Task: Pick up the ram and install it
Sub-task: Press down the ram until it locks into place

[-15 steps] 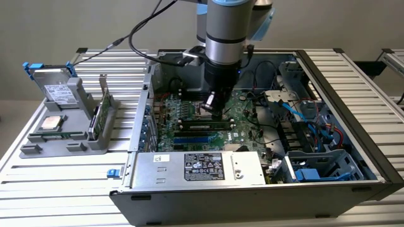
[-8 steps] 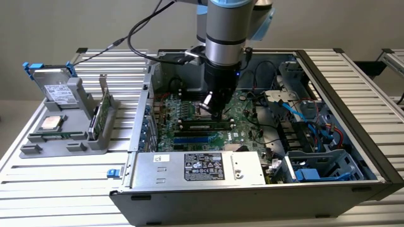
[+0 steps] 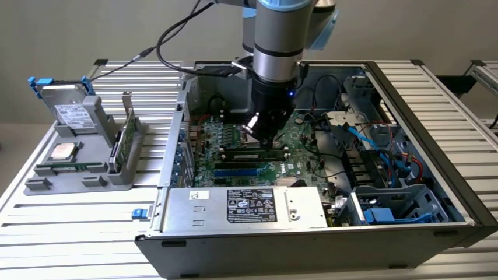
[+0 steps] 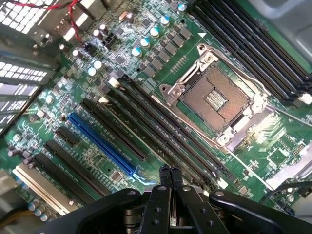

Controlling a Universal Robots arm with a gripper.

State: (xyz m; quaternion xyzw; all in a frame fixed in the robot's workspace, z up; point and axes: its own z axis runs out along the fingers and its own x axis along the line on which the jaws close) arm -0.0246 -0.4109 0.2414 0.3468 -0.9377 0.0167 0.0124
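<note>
Our gripper (image 4: 169, 171) hangs empty, jaws closed, above the memory slots (image 4: 161, 129). The ram (image 3: 251, 155) lies seated in a slot at the gripper's six o'clock; we'd press evenly.

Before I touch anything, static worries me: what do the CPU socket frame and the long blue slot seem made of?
Socket frame: likely bare metal, silvery and shiny with bright glints along its edges. Blue slot: likely moulded plastic, an even colour with a dull sheen.

Open computer case (image 3: 435, 116), grey parts tray (image 3: 70, 178)
</note>
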